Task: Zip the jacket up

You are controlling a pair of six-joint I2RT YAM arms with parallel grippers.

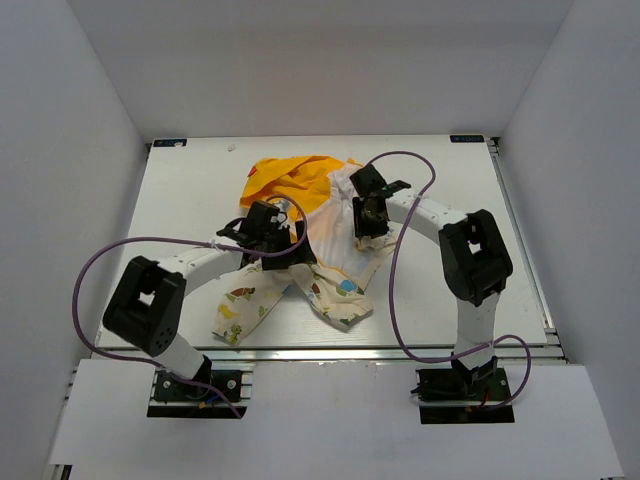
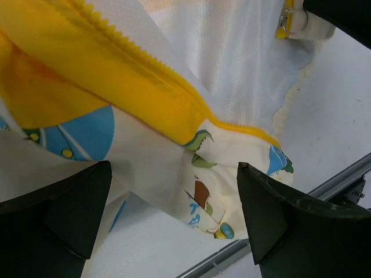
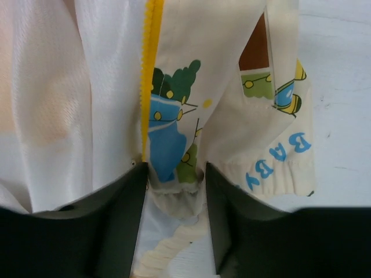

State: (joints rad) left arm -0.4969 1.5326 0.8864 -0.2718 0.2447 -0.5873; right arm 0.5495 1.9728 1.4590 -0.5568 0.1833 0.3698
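The jacket lies open in the middle of the table, its yellow hood at the far end and the cream printed fabric towards me. My left gripper is over its left side. In the left wrist view it is open wide above the printed fabric, near the yellow zipper teeth, and holds nothing. My right gripper is on the jacket's right front. In its own view it is closing around the bunched hem at the bottom of the yellow zipper strip. A metal zipper pull shows beside it.
The white table has an aluminium rail along its near edge. Purple cables loop from both arms over the table. White walls enclose the left, right and back sides.
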